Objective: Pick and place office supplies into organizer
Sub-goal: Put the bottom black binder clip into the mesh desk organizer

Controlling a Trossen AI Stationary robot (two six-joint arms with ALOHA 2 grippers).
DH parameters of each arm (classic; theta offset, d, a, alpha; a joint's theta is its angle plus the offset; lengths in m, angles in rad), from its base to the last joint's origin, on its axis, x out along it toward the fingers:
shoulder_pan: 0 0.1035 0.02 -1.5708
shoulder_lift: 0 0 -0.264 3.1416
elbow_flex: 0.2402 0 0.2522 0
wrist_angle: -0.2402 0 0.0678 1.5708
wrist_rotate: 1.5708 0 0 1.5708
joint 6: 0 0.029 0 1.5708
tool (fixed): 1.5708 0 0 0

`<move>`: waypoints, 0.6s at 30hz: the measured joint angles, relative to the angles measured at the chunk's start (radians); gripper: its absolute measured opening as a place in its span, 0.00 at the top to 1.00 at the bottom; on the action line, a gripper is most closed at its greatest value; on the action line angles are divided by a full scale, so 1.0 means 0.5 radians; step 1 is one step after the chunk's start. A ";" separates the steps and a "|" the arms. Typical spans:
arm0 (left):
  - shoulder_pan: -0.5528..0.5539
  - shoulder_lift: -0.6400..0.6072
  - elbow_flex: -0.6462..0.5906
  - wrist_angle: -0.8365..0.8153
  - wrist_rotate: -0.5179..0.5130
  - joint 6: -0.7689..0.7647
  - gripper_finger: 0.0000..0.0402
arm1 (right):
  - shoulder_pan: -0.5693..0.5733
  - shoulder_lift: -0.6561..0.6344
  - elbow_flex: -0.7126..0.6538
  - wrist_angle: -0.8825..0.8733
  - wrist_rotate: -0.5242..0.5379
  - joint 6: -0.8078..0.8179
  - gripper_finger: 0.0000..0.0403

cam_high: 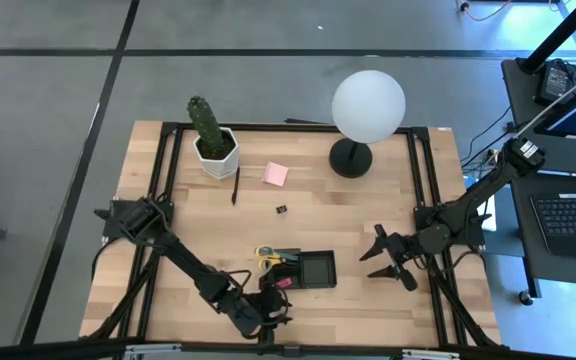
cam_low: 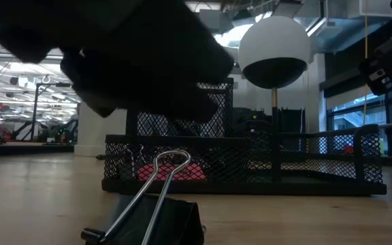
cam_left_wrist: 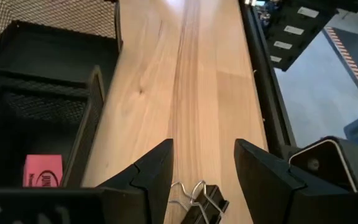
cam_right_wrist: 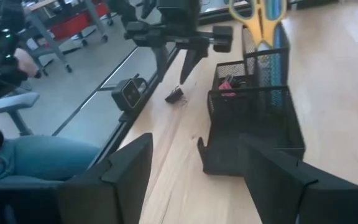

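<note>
Nearest us, a small black binder clip with silver wire handles (cam_left_wrist: 199, 200) lies at the table's front edge beside the black mesh organizer (cam_high: 306, 268), below our left gripper's (cam_left_wrist: 202, 167) partly open fingers, so we judge closing comes next.

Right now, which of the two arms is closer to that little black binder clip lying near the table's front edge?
The left. Its open left gripper hovers above the binder clip, just in front of the organizer. The right gripper, also open, sits beyond the organizer's far side.

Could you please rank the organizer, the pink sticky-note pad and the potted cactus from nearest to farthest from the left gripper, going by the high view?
From the left gripper:
1. organizer, just beyond it.
2. pink sticky-note pad, mid-table.
3. potted cactus, far edge.
</note>
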 joint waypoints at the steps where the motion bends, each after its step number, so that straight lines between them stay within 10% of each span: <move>1: -0.001 0.009 0.000 0.010 0.000 -0.001 0.59 | 0.001 0.000 0.000 -0.001 -0.013 -0.007 0.41; 18: -0.015 0.027 0.000 -0.169 -0.004 0.049 0.59 | 0.001 0.001 0.001 -0.009 -0.050 -0.015 0.41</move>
